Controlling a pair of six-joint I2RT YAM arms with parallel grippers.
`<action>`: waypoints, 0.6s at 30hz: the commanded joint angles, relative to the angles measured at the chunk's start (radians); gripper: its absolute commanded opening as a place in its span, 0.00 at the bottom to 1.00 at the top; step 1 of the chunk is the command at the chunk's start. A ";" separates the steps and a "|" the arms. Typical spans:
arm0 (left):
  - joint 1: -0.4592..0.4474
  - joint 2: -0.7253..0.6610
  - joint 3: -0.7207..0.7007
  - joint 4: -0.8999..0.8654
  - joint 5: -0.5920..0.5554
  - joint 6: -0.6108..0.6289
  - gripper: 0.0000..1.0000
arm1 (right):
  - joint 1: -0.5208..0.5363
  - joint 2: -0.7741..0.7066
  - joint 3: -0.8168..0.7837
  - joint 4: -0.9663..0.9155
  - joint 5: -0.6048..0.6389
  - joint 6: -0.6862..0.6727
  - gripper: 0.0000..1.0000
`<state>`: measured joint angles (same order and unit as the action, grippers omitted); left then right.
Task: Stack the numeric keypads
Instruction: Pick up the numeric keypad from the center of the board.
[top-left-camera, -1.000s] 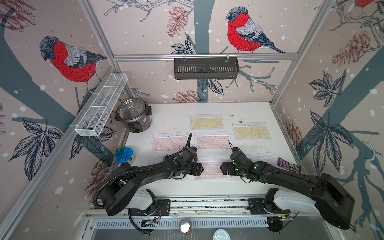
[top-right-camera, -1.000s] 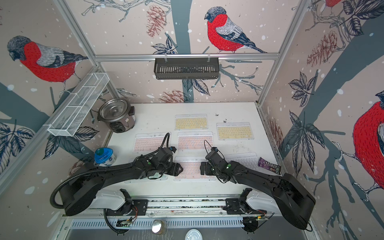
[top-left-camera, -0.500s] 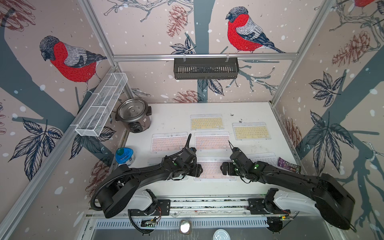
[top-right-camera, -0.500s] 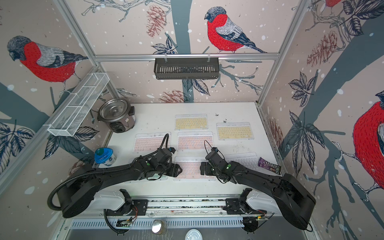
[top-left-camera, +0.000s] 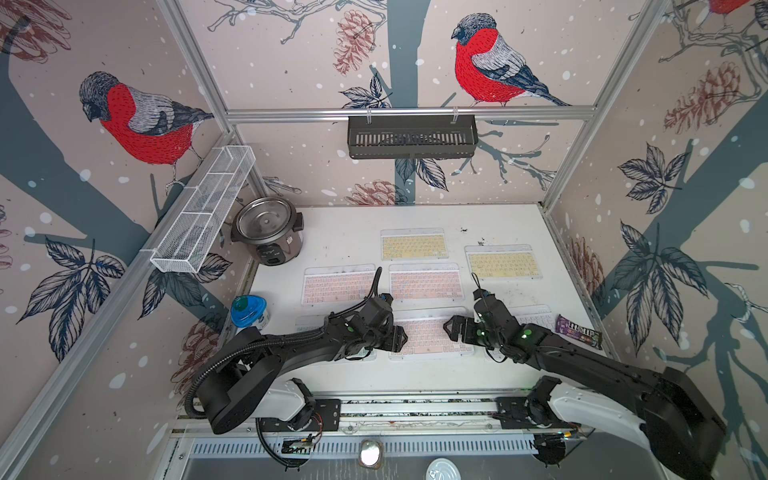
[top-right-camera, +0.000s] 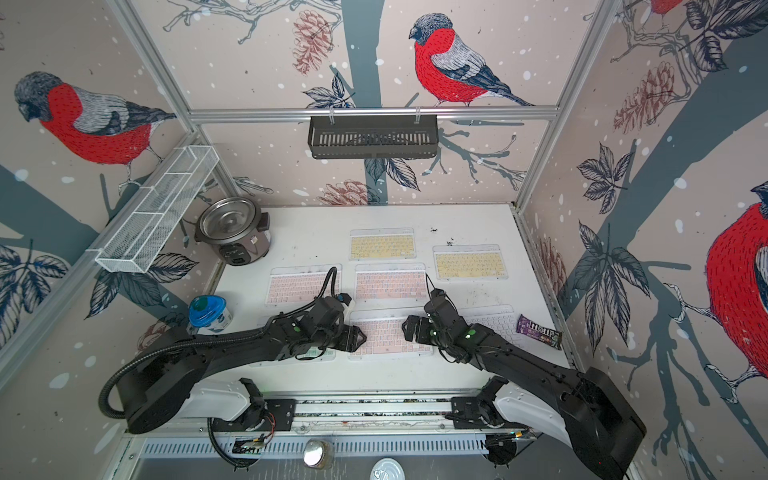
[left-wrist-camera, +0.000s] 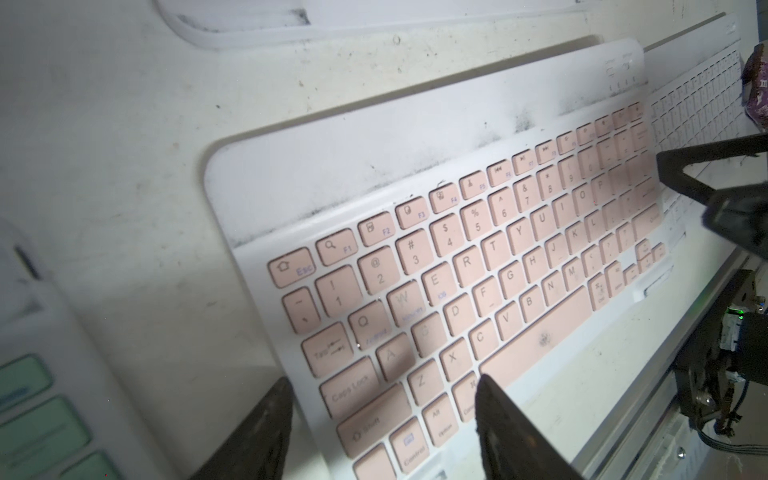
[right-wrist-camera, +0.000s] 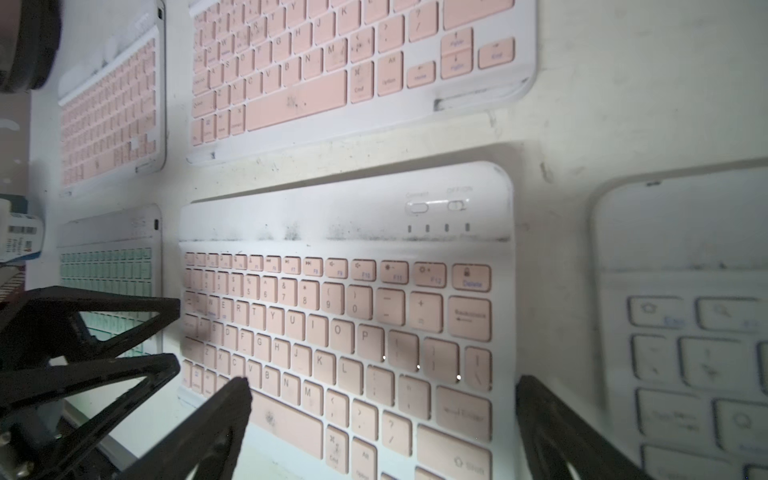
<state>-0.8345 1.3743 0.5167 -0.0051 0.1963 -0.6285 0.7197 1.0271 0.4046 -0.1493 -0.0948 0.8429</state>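
Currently the near pink keypad is flanked by the part-open left claw and the wide-open right claw, seemingly ungripped; an edge must be lifted next.

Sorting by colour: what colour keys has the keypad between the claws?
Pink. The keypad shows best in left wrist view.

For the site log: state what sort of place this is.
Probably a robot lab test booth, not a home: aluminium frame bars hold bird-print wallpaper panels, and a left arm and right arm mount on a rail before a white table of compact keyboards.
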 joint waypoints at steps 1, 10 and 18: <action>-0.003 0.012 -0.011 -0.032 0.044 -0.019 0.69 | -0.010 -0.025 -0.005 0.167 -0.173 0.022 0.99; -0.003 0.017 -0.022 -0.014 0.045 -0.023 0.69 | -0.011 -0.080 -0.024 0.194 -0.242 0.031 0.99; -0.004 0.017 -0.036 0.008 0.055 -0.026 0.69 | -0.024 -0.166 -0.053 0.232 -0.296 0.041 0.99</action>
<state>-0.8345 1.3746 0.4938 0.0475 0.1520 -0.6350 0.6922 0.8791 0.3538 -0.1108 -0.1665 0.8608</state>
